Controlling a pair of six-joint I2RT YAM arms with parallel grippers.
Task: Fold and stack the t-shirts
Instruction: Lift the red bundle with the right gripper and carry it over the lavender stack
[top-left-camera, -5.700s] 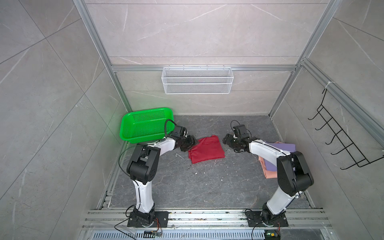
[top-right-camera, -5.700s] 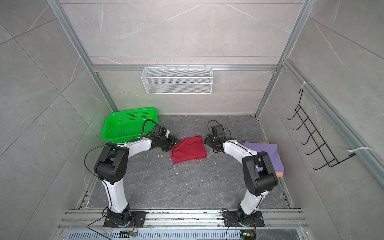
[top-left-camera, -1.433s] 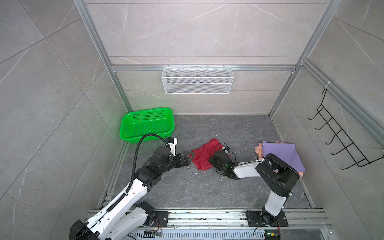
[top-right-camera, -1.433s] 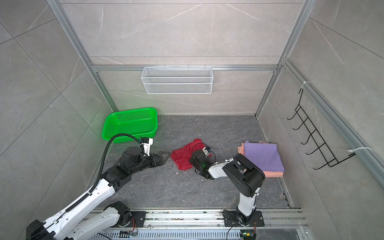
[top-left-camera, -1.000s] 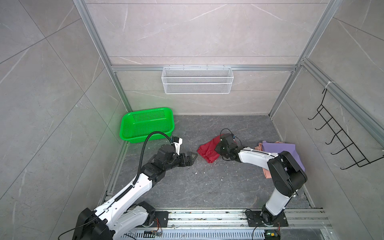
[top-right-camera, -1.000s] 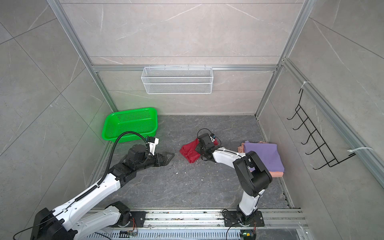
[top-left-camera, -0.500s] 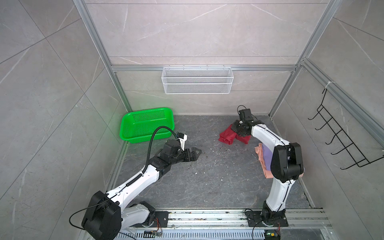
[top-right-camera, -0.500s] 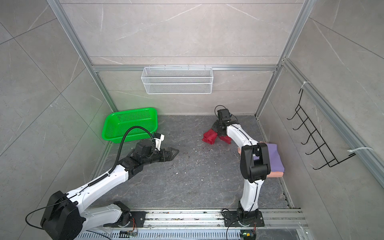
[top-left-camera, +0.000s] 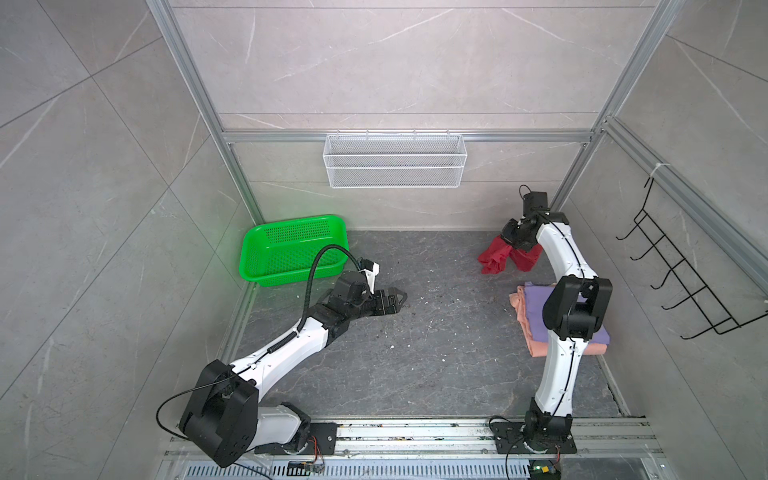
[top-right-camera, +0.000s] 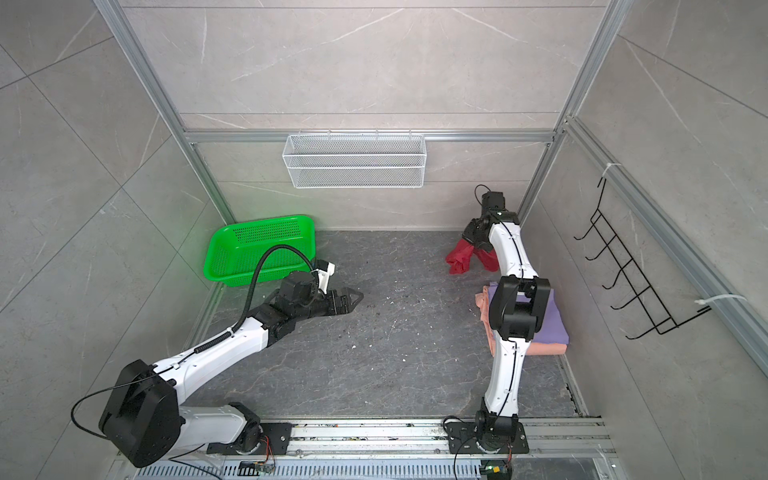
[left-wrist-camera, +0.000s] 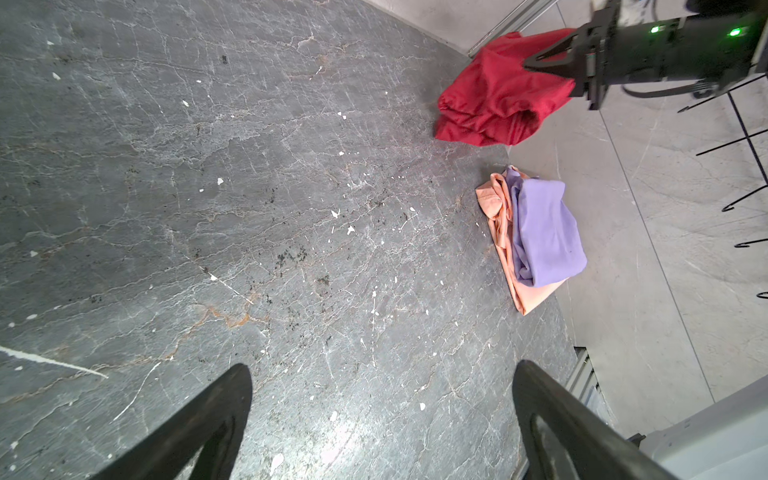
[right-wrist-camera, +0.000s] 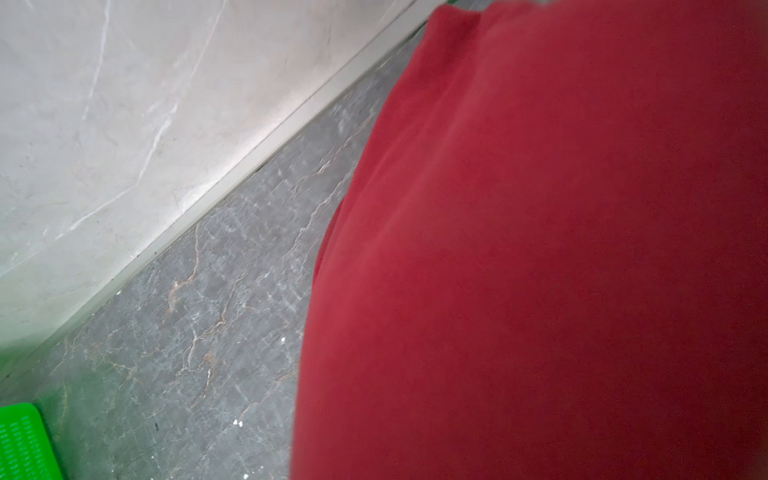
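Item: red shirt (top-left-camera: 494, 259), bunched, hangs from our clamped right gripper (top-left-camera: 512, 240) at 2 o'clock. Our left gripper (top-left-camera: 398, 296) gapes wide. Basket (top-left-camera: 291, 277) at 10 o'clock.

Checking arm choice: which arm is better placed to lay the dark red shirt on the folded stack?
Right. The right gripper is shut on the dark red shirt, just beyond the lavender-on-salmon stack; the left gripper hangs open and empty by the green basket.

I now hold the dark red shirt (top-left-camera: 494, 259) bunched in my right gripper (top-left-camera: 512, 240) at one o'clock, no longer flat at centre.
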